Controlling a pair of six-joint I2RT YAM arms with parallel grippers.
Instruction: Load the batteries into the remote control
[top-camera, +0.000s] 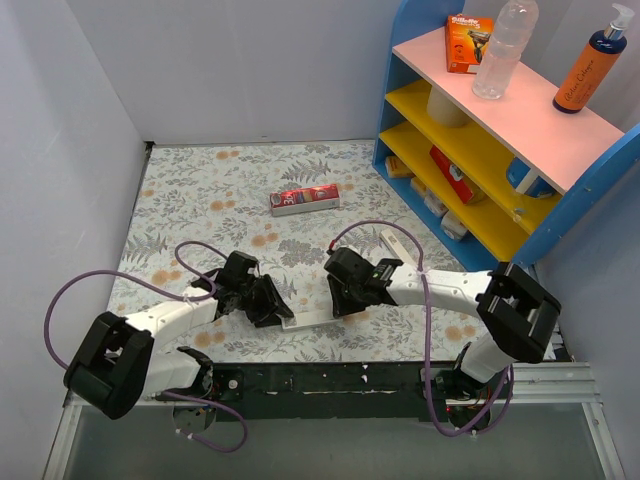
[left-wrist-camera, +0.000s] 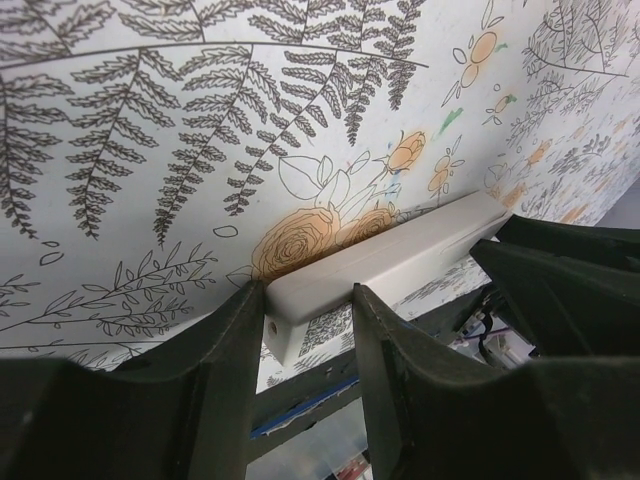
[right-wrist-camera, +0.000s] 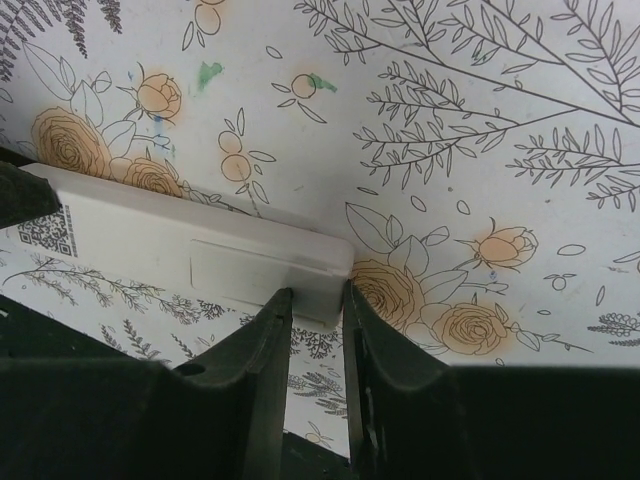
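The remote control (top-camera: 315, 318) rests on the floral tabletop (top-camera: 200, 180) close to the near edge, spanning the gap between the two arms. The left jaws stand narrowly apart and clamp one end of it; the right jaws, also narrowly apart, meet its long edge at the other end beside a rectangular cover panel (right-wrist-camera: 235, 270), and a firm hold there cannot be confirmed. Farther back lies a red carton (top-camera: 305, 200).

The scene holds one white remote control (top-camera: 315, 320), two red cartons (top-camera: 305, 200), one shelf unit (top-camera: 530, 120), one clear bottle (top-camera: 505, 50), one orange pump bottle (top-camera: 590, 70), one razor pack (top-camera: 466, 42) and two grippers, a left gripper (left-wrist-camera: 308, 300) and a right gripper (right-wrist-camera: 315, 300).
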